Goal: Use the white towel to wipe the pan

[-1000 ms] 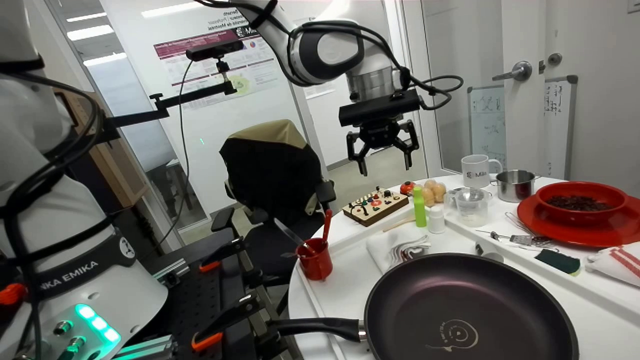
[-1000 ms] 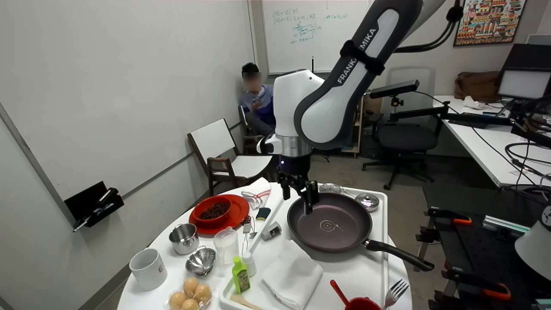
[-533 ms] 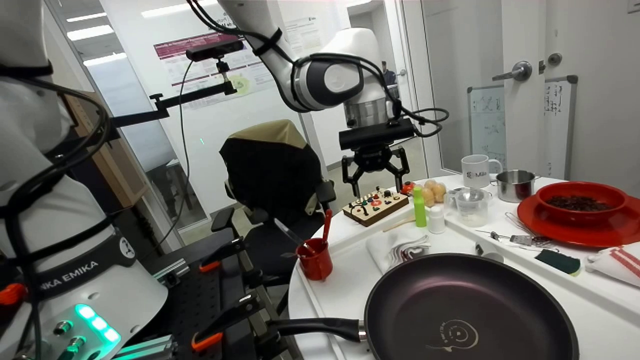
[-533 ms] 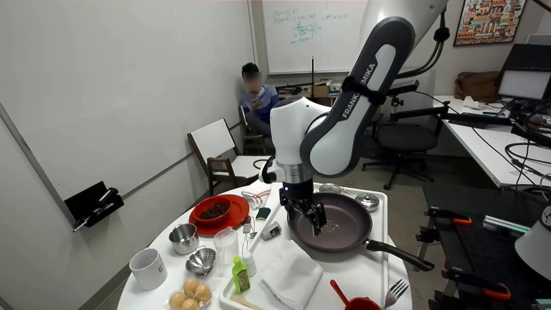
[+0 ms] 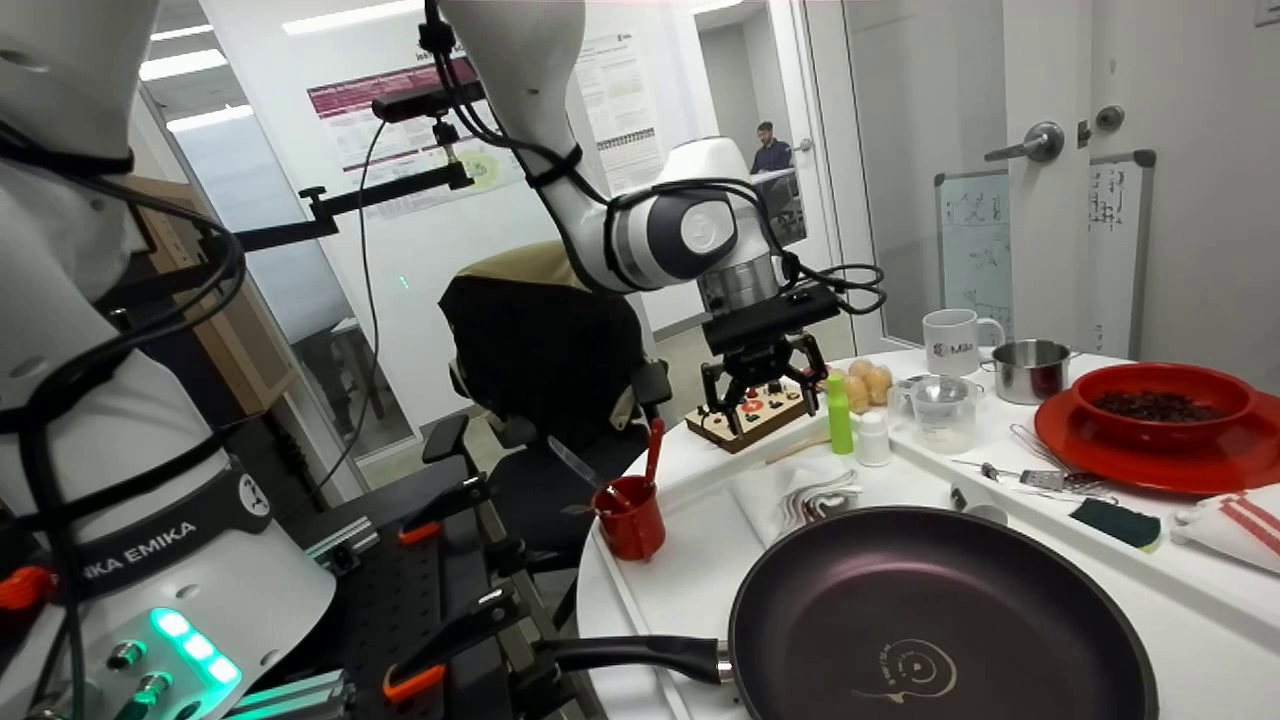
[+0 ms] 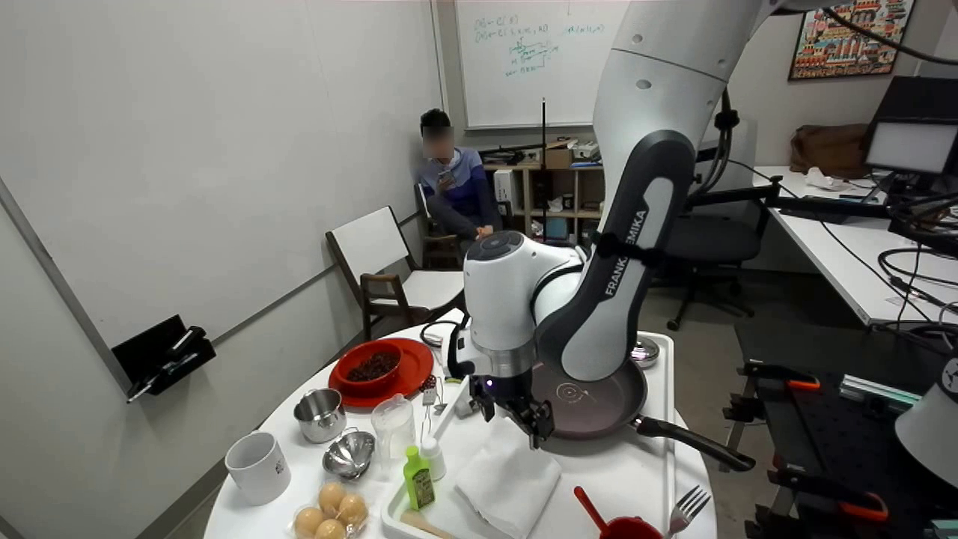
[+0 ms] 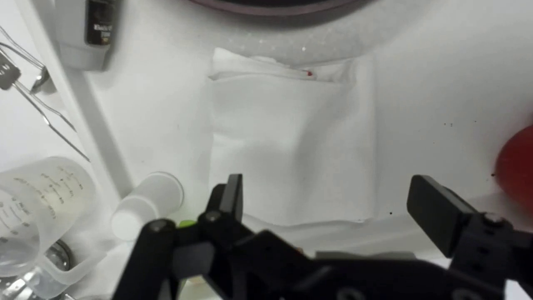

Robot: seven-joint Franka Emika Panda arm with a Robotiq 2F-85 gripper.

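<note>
Arching over the white table (image 6: 251, 520), the arm (image 6: 651, 97) extends from the right in an exterior view and bends down above the tray (image 6: 621, 464). On the tray's far part sits the pan (image 6: 587, 412), partly hidden there by the arm, its handle (image 6: 696, 442) pointing to the near right. Next comes the white towel (image 7: 291, 146), folded flat on the tray on the near side of the pan, a strip of tray between the two in the wrist view. It looks nearly square, so no long axis stands out; its layers show along the edge facing the pan. The gripper (image 7: 325, 185), on the only arm, has its jaws spread wide and holds nothing; it hangs above the towel without touching it. In the wrist view smaller things flank the cloth: part of a red cup (image 7: 520, 166) to the right and a white bottle (image 7: 152, 200) to the near left. The coming pick probably turns on how the towel sits in the gap: the left finger (image 7: 232, 196) overlaps its near left corner, the right finger (image 7: 435, 212) stands past its right edge, and most of the cloth lies ahead, toward the pan. The next move likely calls for a drop with a slight shift far and left before closing.
</note>
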